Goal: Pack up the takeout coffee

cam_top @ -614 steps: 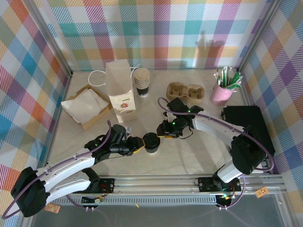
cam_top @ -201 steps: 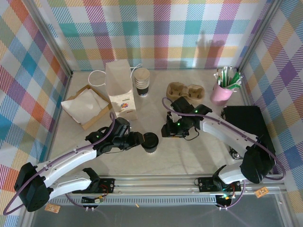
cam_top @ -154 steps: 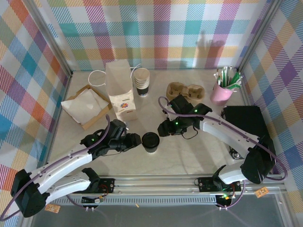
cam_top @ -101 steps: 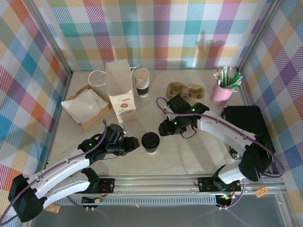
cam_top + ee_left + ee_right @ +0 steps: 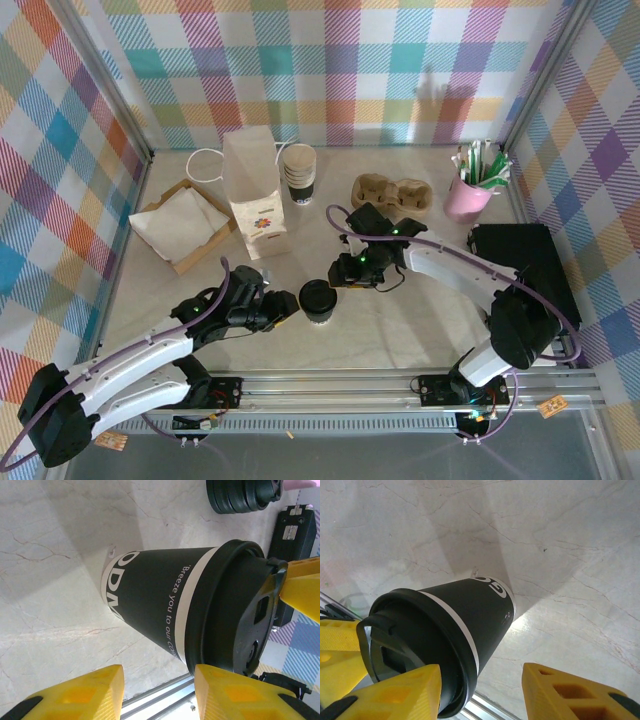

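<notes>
Takeout coffee (image 5: pixel 318 300) upright on counter (image 5: pixel 410 335) | left gripper (image 5: pixel 289 312), right gripper (image 5: pixel 339 276) flank it, both released | best: clasp wall below lid (image 5: pixel 235 615), gently.

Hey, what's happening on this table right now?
Two robot arms are working on a lidded takeout coffee cup standing upright on the table. The left end effector and right end effector flank it closely, jaws open, neither visibly clamping it. The paper bag stands behind, cup not yet inside.

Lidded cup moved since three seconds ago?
No. The cup stands at the same spot, below and right of the paper bag.
</notes>
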`<state>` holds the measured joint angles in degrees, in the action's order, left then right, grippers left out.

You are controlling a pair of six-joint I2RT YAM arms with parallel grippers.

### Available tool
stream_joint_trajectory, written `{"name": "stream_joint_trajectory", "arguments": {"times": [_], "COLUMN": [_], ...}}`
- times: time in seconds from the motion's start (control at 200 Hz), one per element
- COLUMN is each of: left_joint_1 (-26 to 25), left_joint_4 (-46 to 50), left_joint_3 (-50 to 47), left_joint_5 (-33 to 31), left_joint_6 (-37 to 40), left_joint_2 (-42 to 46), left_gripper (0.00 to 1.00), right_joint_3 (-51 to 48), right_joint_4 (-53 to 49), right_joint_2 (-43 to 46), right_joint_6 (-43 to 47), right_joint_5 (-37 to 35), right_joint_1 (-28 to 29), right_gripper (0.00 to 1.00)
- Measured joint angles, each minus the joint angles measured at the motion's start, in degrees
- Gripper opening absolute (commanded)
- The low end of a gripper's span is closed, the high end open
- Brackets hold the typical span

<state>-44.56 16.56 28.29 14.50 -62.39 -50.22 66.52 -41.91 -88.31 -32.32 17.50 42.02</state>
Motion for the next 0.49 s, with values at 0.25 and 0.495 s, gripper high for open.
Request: {"name": "stream_joint_trajectory", "arguments": {"times": [0.25, 0.495], "left_joint_1": [-0.04, -0.07], "left_joint_4": [-2.78, -3.87], "left_joint_3": [-0.02, -1.05], "left_joint_5": [0.04, 0.87], "left_joint_6": [-1.05, -1.07], "left_joint_2": [-0.85, -1.46], "left_gripper": [0.41, 0.39], "right_joint_3": [-1.29, -1.97], "right_joint_4": [1.38, 2.80], "right_joint_2": [-1.14, -1.14], "right_joint_6": [-1.95, -3.32], "right_joint_5": [1.44, 2.12], "right_joint_1": [-0.11, -0.59], "right_gripper": [0.46, 0.46]}}
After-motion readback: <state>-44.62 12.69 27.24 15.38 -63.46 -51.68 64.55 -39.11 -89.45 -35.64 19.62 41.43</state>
